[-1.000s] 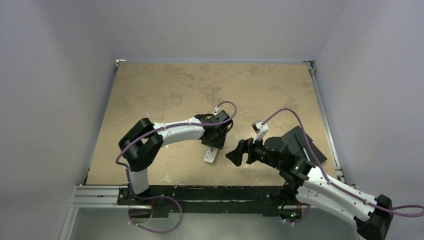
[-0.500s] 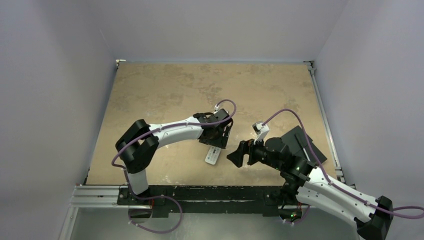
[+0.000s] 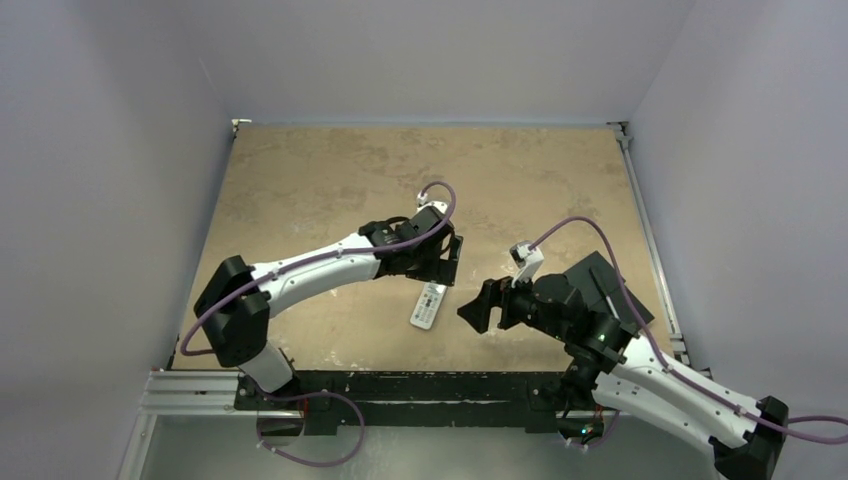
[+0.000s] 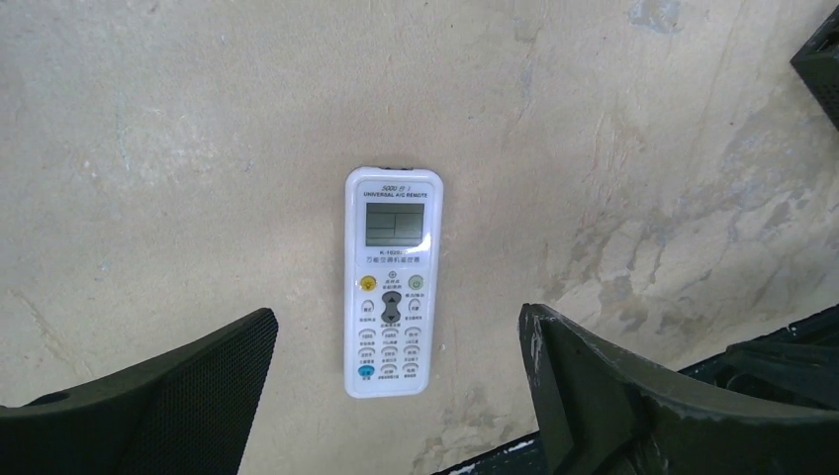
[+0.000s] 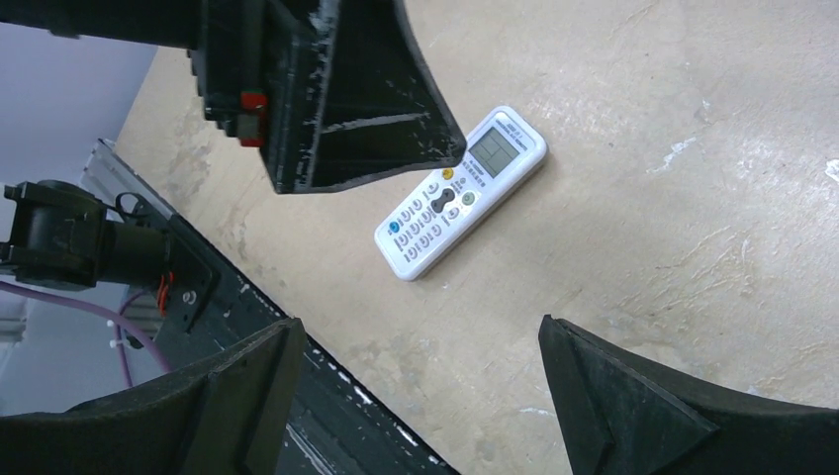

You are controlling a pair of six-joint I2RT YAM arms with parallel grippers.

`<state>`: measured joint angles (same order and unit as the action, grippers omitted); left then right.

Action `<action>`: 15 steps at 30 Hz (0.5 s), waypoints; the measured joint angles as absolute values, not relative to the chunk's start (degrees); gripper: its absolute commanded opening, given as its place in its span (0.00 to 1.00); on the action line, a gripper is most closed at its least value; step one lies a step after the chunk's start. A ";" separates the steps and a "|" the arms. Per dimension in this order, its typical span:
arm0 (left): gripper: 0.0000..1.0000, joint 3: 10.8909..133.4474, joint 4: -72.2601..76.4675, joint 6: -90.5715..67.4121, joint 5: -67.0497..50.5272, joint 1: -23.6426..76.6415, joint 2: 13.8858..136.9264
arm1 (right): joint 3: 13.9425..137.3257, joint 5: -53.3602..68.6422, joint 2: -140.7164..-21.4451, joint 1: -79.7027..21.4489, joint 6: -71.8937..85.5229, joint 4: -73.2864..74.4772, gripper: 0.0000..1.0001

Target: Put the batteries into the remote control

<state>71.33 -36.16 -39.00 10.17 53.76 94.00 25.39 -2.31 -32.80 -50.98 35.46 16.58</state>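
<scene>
White universal A/C remote (image 4: 392, 282) lies buttons-up on the tan table (image 4: 594, 119), untouched between the wide-spread left gripper (image 4: 398, 322), right gripper (image 5: 418, 327) gaping empty nearby, batteries unseen: best rise straight up, no sideways brush.

Smooth, slightly glossy white plastic remote (image 4: 393, 282). Matt, mottled tan table (image 4: 178, 129), rougher-looking at 4 o'clock. Matt black plastic fingers (image 4: 613, 396), finely textured at 7 o'clock.
</scene>
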 measured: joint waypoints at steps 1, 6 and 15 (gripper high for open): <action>0.93 71.05 -36.10 -39.42 10.50 53.76 92.90 | 25.76 -2.48 -32.95 -50.98 35.57 16.88 0.99; 0.93 68.62 -35.99 -39.92 11.53 53.76 87.64 | 28.21 -3.81 -33.47 -50.98 35.62 19.18 0.99; 0.98 64.79 -35.64 -41.06 15.51 53.76 75.42 | 33.12 -8.12 -34.20 -50.98 36.12 23.81 0.99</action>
<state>64.79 -35.64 -41.06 15.51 53.76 75.42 33.12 -8.12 -34.20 -50.98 36.12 23.81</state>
